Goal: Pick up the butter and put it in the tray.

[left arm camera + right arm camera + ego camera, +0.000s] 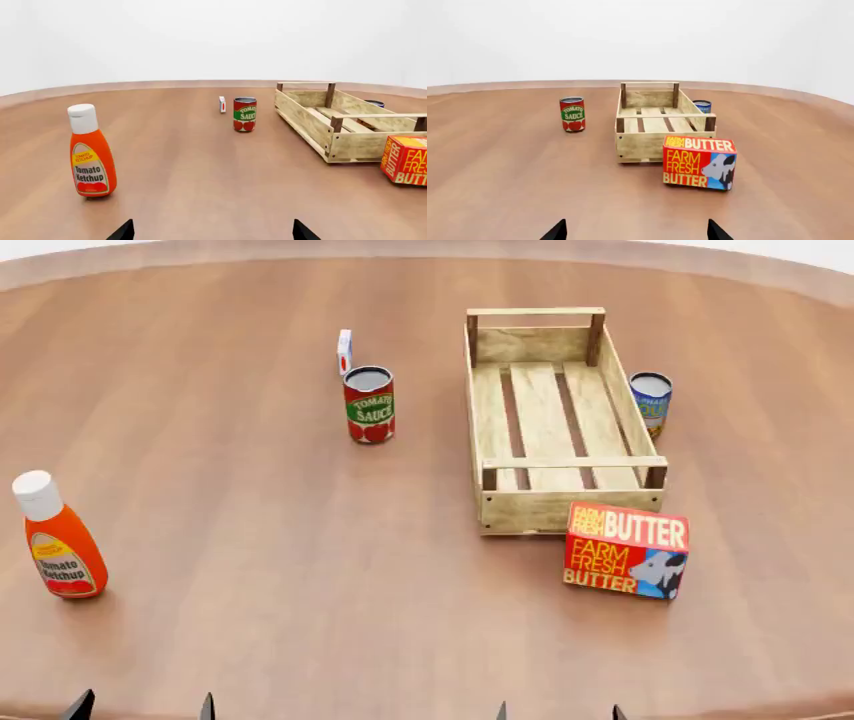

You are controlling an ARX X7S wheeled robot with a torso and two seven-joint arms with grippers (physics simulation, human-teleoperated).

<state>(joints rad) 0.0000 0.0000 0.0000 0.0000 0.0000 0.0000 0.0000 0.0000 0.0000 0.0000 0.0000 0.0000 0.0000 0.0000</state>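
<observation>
Left gripper point(143, 707): only two dark fingertips poke up at the bottom left edge of the head frame, spread apart, nothing between them; released. Right gripper point(558, 711): same story at bottom centre-right, tips apart, nothing held. Both sit at the near edge of the wooden table point(267, 540), well apart from everything on it.

Butter point(627, 550): red-orange carton, lower right of centre in the head frame, lying on the table just beside the tray's near end wall, offset toward its right corner; touching or a small gap, cannot tell; cow panel faces the near table edge, turned slightly left. In the right wrist frame it sits right of centre, in front of the tray.

Tray point(557, 509): long wooden crate, upper centre-right, long axis running up the frame; only slats show inside.

Blue can point(650, 403): just outside the tray's right wall, upper right. Tomato sauce can point(370, 404): upright, upper centre-left, near the tray's left side. Small white carton point(344, 351): just above and left of that can. Ketchup bottle point(58, 536): upright, white cap, far left, well apart from the rest.
</observation>
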